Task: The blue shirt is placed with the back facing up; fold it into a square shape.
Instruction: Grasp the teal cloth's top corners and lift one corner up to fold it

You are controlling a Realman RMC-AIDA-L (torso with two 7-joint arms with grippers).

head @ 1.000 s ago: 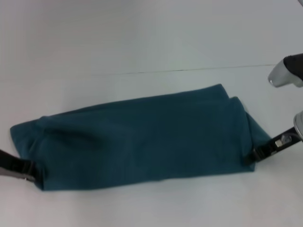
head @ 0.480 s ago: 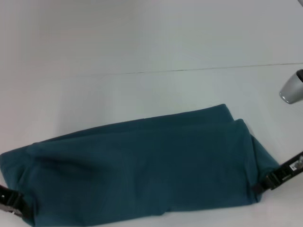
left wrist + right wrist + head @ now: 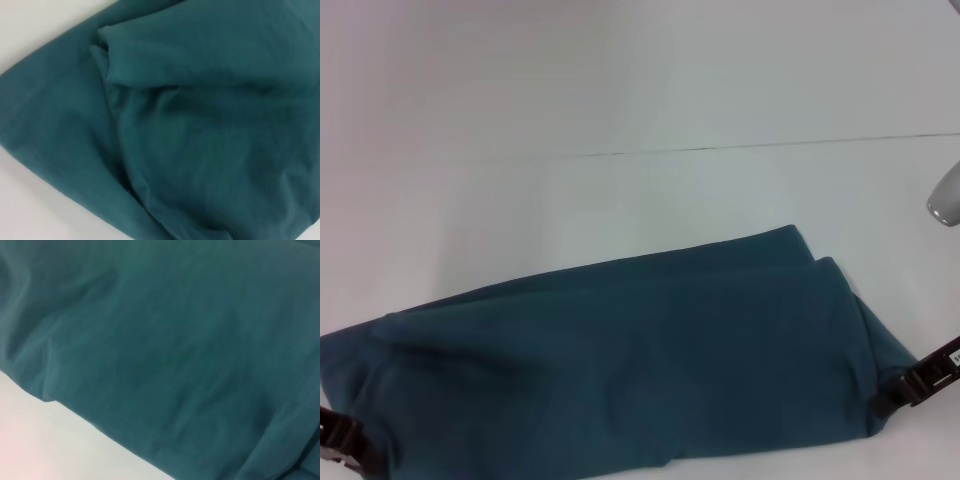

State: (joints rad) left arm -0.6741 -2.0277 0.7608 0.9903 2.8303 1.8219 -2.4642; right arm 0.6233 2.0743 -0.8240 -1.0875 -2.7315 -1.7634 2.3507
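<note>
While both arms worked the near edge: the layout ran as below, nearest first.

Left gripper [image 3: 348, 447]: it sat at the near-left corner of the blue shirt [image 3: 620, 365], at the lower left of the head view, touching the cloth. It looked clamped on that corner, though the fingers were partly cut off by the edge of the view.

Right gripper [image 3: 910, 388]: it sat at the near-right corner, touching the cloth, and appeared pinched on the hem there.

Blue shirt: it lay on the white table [image 3: 620, 90] as a long band already folded lengthwise, near the robot. The left wrist view showed stacked layers with a soft ridge; the right wrist view showed smooth cloth ending at bare table.

Long axis: it ran left to right, tilted, with the right end farther from the robot than the left.

Key relation: each gripper held one end of the same near edge, with the left gripper nearer the robot; the shirt's bulk lay beyond both grippers.

Judgement: a square probably called for bringing one end over the other along that axis.

Far side: the table showed one thin dark seam line [image 3: 770, 147].
</note>
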